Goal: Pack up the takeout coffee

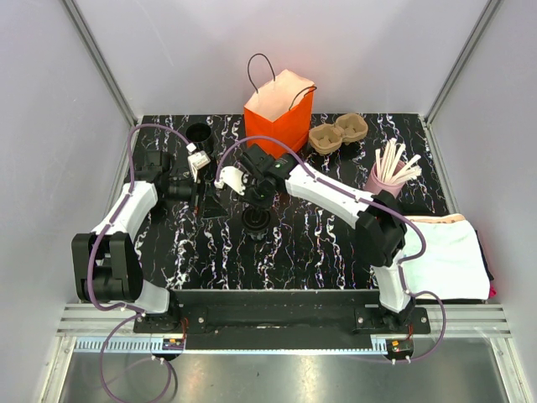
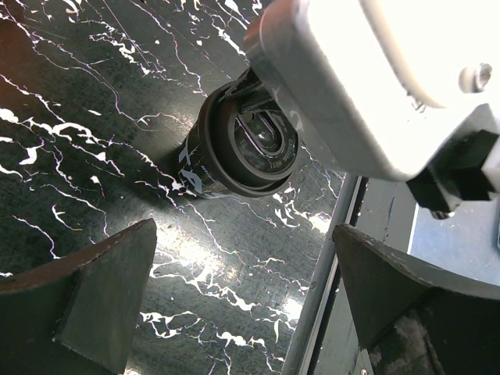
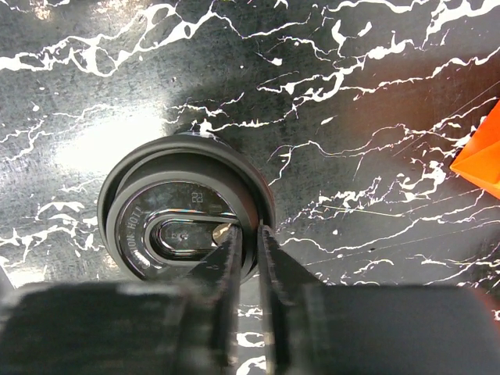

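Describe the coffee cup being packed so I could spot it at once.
Start at the orange paper bag at the back of the marbled black table. Just in front of it stands the small black coffee cup, under the right gripper, which pinches its lid's rim. Unlike the other black cup at the back left, it wears a round black lid.

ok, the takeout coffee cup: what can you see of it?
The takeout coffee is a small black cup with a round glossy black lid, embossed lettering and an oval recess. It stands upright on the marble table, mid-table, before the orange bag. The right gripper is over it, jaws nearly closed at the lid's rim, seemingly pinching it.
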`<state>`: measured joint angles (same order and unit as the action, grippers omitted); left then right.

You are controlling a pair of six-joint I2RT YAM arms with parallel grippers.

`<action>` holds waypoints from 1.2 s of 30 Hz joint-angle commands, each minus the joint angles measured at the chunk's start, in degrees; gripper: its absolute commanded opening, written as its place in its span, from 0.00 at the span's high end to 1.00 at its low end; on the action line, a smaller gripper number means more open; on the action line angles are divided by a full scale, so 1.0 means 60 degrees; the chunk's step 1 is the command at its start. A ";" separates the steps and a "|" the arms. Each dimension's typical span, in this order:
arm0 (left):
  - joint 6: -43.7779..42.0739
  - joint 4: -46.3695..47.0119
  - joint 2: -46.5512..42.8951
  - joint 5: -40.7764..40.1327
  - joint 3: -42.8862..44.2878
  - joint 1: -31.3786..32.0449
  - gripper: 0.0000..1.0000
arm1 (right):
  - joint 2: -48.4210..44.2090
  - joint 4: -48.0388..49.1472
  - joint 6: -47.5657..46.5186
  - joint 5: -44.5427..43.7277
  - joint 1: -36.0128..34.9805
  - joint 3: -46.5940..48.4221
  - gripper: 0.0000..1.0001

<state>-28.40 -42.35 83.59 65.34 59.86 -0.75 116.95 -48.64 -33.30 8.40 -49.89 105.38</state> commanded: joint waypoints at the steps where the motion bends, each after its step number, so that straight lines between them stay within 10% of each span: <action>1: -0.0012 0.0246 -0.0353 0.0301 0.0000 0.0038 0.01 | -0.0594 0.0153 -0.0046 -0.0171 -0.0050 -0.0074 0.69; 12: -0.0056 0.0261 -0.0192 0.0301 0.0044 0.0082 0.01 | -0.1385 -0.0052 0.0467 0.0210 -0.0050 0.0541 0.26; 36: 0.1658 0.2033 0.2473 -0.0489 0.1362 0.1868 0.01 | -0.2631 0.3198 0.4977 0.6112 0.2807 -0.3486 0.14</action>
<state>-19.79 -33.34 97.10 63.88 66.37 8.97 100.47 -36.14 -8.82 35.29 -33.56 85.49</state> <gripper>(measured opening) 0.987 0.856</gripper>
